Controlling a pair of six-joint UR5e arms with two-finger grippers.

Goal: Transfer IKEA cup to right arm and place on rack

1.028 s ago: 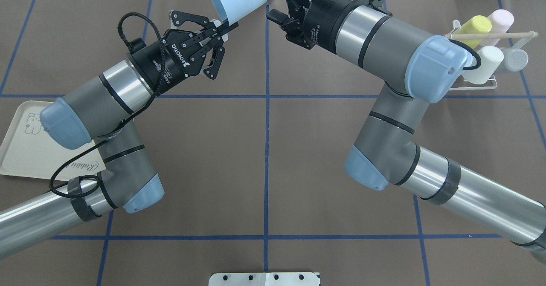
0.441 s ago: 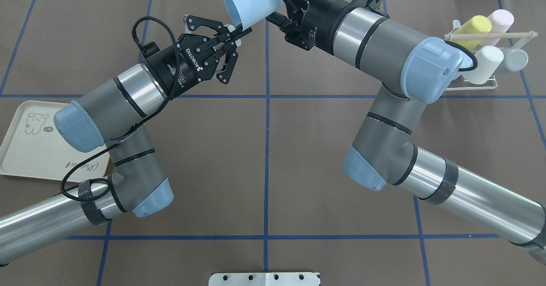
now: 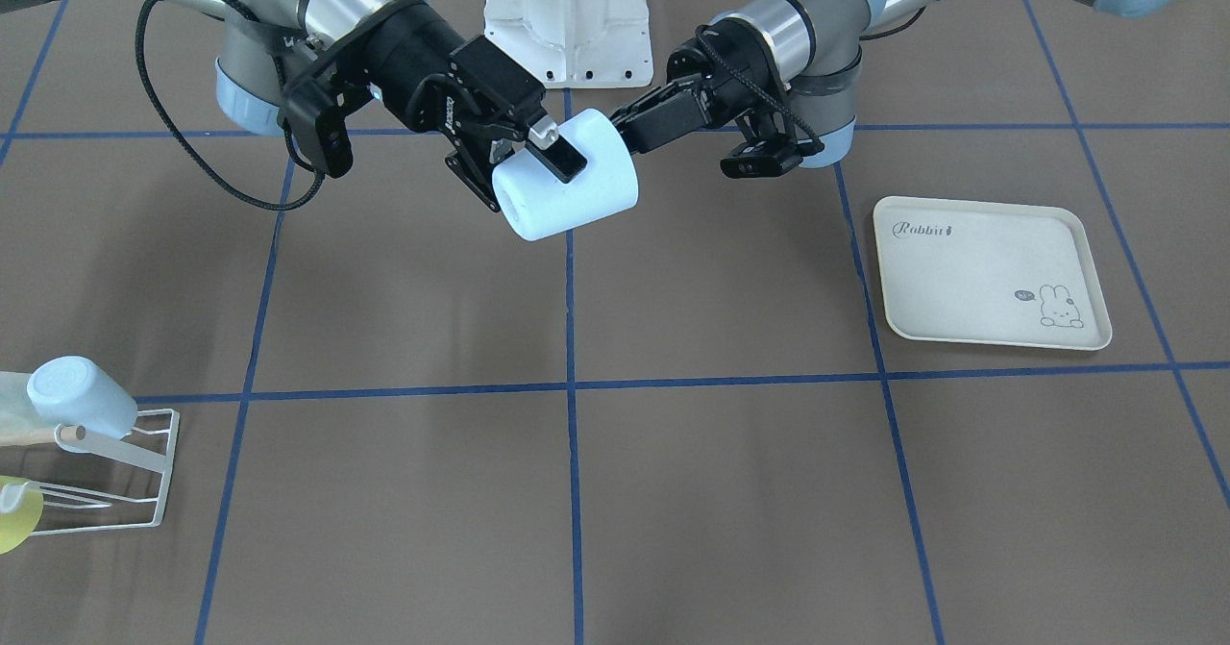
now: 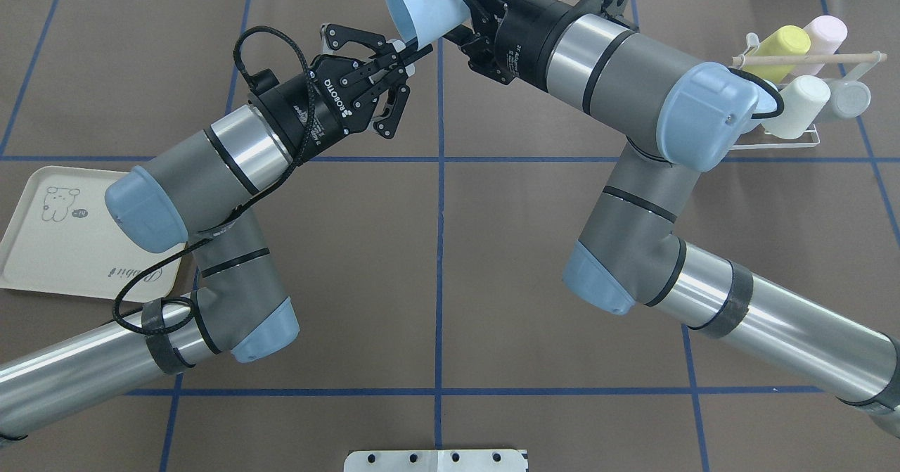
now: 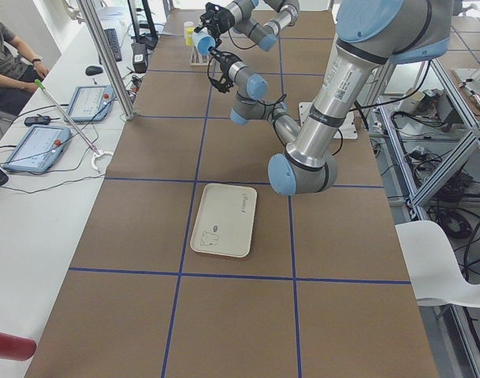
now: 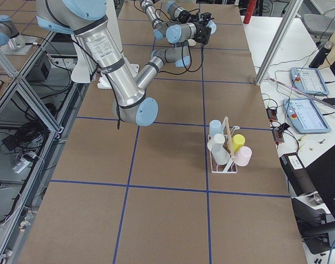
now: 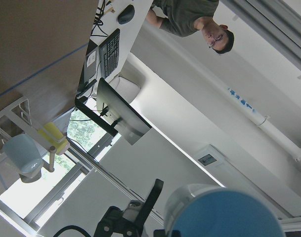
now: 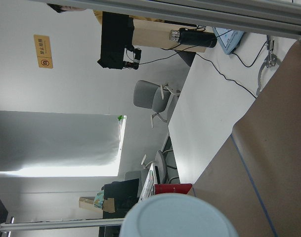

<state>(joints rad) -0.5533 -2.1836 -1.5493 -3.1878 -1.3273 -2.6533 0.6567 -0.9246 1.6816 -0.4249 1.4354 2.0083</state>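
Two claws meet on one cup (image 3: 567, 184), which hangs in the air over the centre line of the worktop (image 3: 673, 453). It lies on its side with the open mouth toward my left arm. My left claw (image 3: 623, 132) is pinched tight on the rim, one finger inside the mouth and one outside. My right claw (image 3: 524, 172) is spread wide and straddles the cup's body near the closed base, with one finger lying along the upper side. I cannot tell whether its pads press yet. I judge the step in hand to be the handover. To do it well, I should close the right claw squarely across the body, well back from the rim so the two claws do not collide. Only when that hold is firm should the left claw let go and draw straight back along the cup's axis without dragging the rim. Both forearms reach forward and inward, wrists angled so the claws meet at a wide angle, like a V. The rack (image 3: 173, 467) stands well apart on my right, other cups (image 4: 798, 106) already on it.
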